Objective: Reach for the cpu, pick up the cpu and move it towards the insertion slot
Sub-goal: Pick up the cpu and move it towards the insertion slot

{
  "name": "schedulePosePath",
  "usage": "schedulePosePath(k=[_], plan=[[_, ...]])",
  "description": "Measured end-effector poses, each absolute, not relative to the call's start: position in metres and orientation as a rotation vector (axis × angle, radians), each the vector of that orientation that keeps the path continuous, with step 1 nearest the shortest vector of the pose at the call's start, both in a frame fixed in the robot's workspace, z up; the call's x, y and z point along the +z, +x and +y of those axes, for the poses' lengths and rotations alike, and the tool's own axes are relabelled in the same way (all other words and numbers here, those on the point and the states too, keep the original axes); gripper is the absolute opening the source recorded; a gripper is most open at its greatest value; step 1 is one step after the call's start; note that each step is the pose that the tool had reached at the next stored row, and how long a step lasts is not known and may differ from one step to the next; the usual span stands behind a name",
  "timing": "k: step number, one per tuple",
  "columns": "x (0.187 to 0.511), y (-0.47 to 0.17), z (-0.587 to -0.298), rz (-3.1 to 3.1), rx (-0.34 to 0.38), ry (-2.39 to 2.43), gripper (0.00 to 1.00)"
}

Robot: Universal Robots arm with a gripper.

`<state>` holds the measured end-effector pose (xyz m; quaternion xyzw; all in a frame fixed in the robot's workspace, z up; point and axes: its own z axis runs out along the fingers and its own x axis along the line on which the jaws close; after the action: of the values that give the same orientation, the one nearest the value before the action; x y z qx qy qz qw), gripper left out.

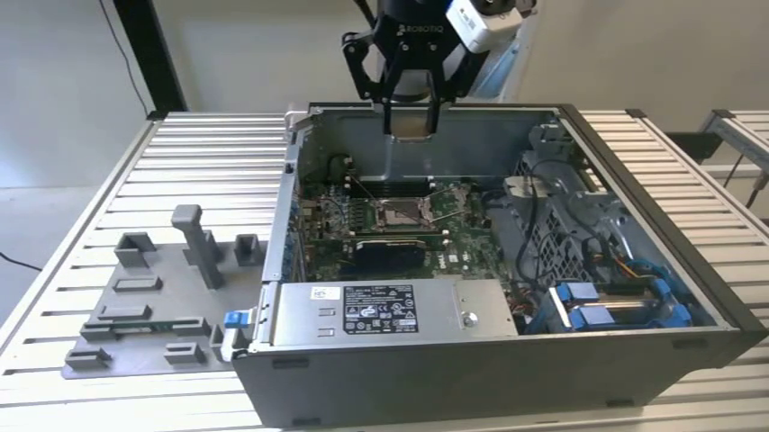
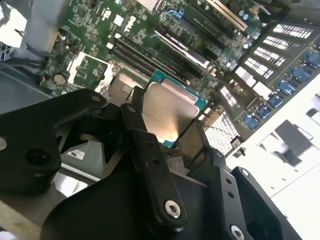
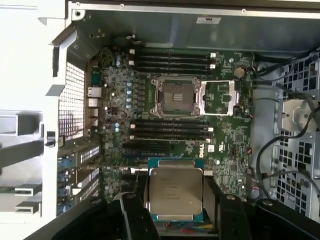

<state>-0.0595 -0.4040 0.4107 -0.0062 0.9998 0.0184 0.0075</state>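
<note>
Gripper [image 1: 411, 126] clamped on the cpu [image 3: 176, 191], fingers [image 3: 135, 220] on two opposite edges, chip held flat above the open case [image 1: 625, 351]. In the exterior view the gripper hangs over the case's far wall, slot [image 1: 401, 212] below it toward 6 o'clock. Slot [image 3: 175, 96] sits open on the board [image 3: 230, 140], cover plate [image 3: 220, 97] flipped beside it. Cpu well apart from slot. Fixture [image 1: 144, 297] at 9 o'clock of the case.

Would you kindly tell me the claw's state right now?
Claw: shut on the flat square silvery cpu, above the open grey computer case.
</note>
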Motion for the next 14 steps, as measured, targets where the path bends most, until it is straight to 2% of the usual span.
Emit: schedulePosePath(k=[14], plan=[[0.410,-0.049,-0.363,3.126,0.057,-0.019,0.00]])
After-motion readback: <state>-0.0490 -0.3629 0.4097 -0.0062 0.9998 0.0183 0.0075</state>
